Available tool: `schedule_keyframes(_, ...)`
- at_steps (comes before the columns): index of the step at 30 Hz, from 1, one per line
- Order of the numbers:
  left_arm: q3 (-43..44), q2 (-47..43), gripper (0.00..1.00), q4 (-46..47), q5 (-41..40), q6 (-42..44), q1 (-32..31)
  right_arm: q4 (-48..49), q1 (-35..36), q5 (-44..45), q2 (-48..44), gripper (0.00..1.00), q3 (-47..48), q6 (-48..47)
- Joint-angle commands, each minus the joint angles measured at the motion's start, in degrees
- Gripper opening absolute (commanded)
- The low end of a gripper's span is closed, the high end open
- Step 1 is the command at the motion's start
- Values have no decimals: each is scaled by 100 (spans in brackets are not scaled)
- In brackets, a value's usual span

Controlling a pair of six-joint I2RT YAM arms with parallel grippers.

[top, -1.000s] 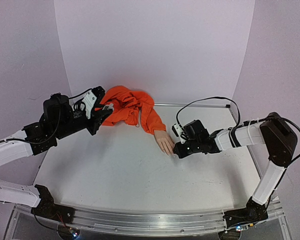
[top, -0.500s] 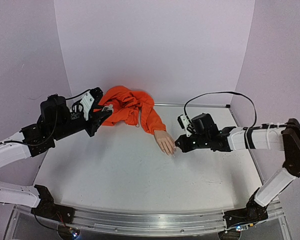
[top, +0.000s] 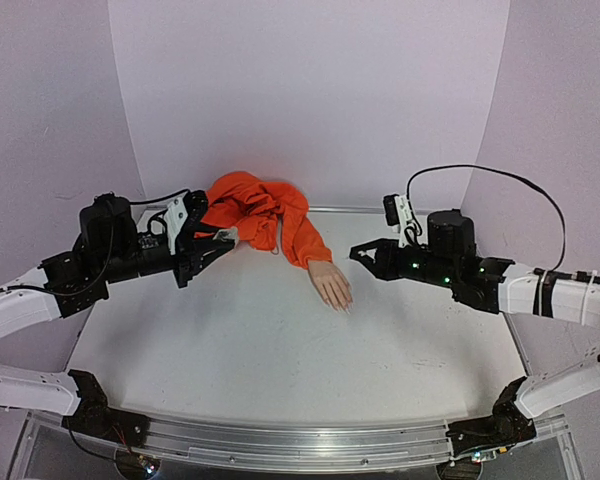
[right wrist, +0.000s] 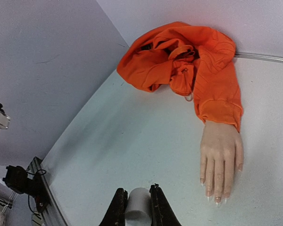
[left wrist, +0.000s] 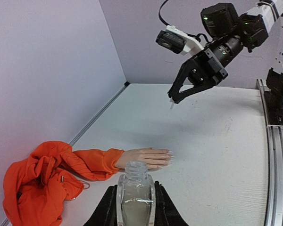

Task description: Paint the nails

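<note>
The flesh-coloured mannequin hand (top: 331, 284) lies flat on the white table, its orange sleeve (top: 265, 214) bunched behind it. Its tiny pale nails (right wrist: 217, 199) show at the fingertips, also in the left wrist view (left wrist: 169, 157). My left gripper (top: 223, 238) is shut on a small clear open bottle (left wrist: 135, 190), held left of the sleeve. My right gripper (top: 359, 252) is shut on a grey brush cap (right wrist: 138, 207) and hovers above the table, to the right of the hand and apart from it. The thin brush tip (left wrist: 171, 105) hangs below its fingers.
Lilac walls close in the table at the back and sides. A metal rail (top: 300, 442) runs along the near edge between the arm bases. The right arm's black cable (top: 480, 172) loops above its wrist.
My right gripper has lifted off the hand's fingertips and drawn back to the right and up. My left gripper has lowered a little and edged right with the bottle.
</note>
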Motion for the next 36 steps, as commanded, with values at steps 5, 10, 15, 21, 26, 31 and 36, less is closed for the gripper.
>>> schedule_keyframes(5,-43,248,0,144,831,450,-16,478,666,-1340,303,0,930,-182)
schedule_keyframes(10,-147,292,0,135,915,791,-74,41,1286,-1184,658,0,1711,-470)
schedule_keyframes(15,-243,288,0,136,887,1037,-116,-4,1497,-1126,819,0,1994,-494)
schedule_keyframes(21,-215,387,0,135,918,1023,-135,-104,1578,-1225,1153,0,2359,-555)
schedule_keyframes(26,-209,432,0,136,907,1022,-150,-188,1653,-1086,1390,0,2572,-620)
schedule_keyframes(31,-209,448,0,136,848,1025,-175,-185,1702,-968,1386,0,2635,-686)
schedule_keyframes(36,-208,471,0,121,816,1057,-191,-170,1715,-942,1335,0,2608,-714)
